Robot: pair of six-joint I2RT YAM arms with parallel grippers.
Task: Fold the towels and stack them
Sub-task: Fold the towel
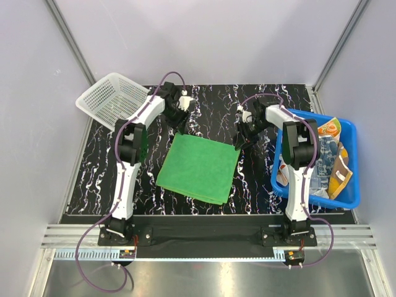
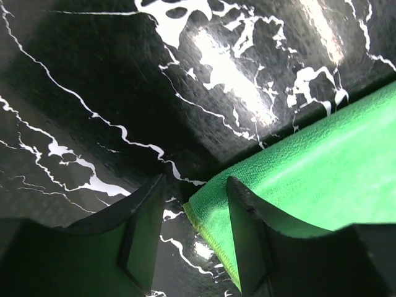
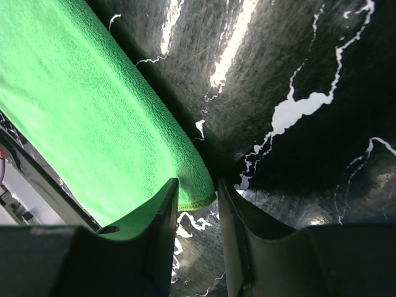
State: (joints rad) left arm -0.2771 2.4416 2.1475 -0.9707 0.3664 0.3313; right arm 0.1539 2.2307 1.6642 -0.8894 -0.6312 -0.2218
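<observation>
Green terry lies flat in the middle of the black marbled table (image 1: 213,105): the green towel (image 1: 199,167) is a roughly square pad, turned slightly, so that its far edge runs from a corner at far left down to a corner at far right. That far edge is what the coming move turns on, and each arm sits at one end of it.

The left gripper (image 1: 182,124) is at the far-left corner. In its wrist view the jaws stand spread with a clear gap, the towel's corner (image 2: 204,207) lies in that gap, and one finger (image 2: 247,241) hangs over the cloth while the other is over bare table. The right gripper (image 1: 241,141) is at the far-right corner. Its jaws are also apart, though more narrowly, and the hemmed corner (image 3: 189,195) sits just between the fingertips. Neither pair looks pressed onto the cloth yet.

From both grippers the body of the towel stretches toward the arm bases, so a fold would likely mean pinching both corners and carrying the far edge over to the near edge. The two arms are about equally close to their corners. The main risk is one corner slipping out, which would skew the fold.

Packaged items lie in the blue tub (image 1: 349,201) on the right, and a white mesh basket (image 1: 111,99) stands at far left.
</observation>
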